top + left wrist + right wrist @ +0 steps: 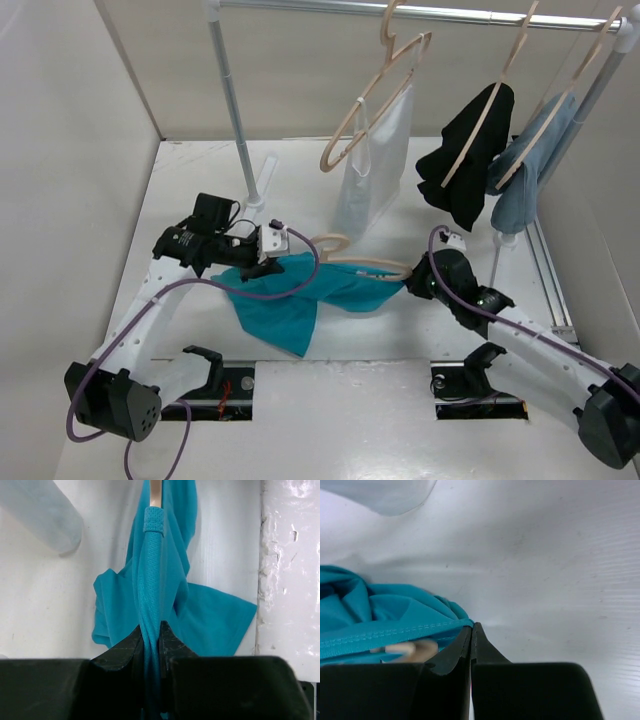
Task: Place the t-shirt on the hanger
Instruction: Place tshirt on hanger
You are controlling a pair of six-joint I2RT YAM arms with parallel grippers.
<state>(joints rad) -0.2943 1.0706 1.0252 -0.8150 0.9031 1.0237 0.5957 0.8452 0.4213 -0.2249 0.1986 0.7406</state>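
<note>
Teal cloth, top view: your t-shirt (290, 295) lies crumpled at centre, draped over the hanger (372, 266), whose hook pokes out at 12 o'clock.
Grippers, top view: left gripper (268, 262) at the shirt's 10 o'clock, right gripper (412, 278) at its 3 o'clock.
Other garment, all views: a white strappy top (378, 160) hangs below the rail (420, 12).
Left wrist: fingers (125, 645) are clenched on a taut fold of shirt, with hanger wood at 12 o'clock.
Right wrist: fingers are pressed together, the hem meeting their tips; you cannot tell whether cloth is pinched.

T-shirt (290, 300) on table (200, 190), hanger (372, 265) partly inside it; rack (235, 100) behind.
</note>
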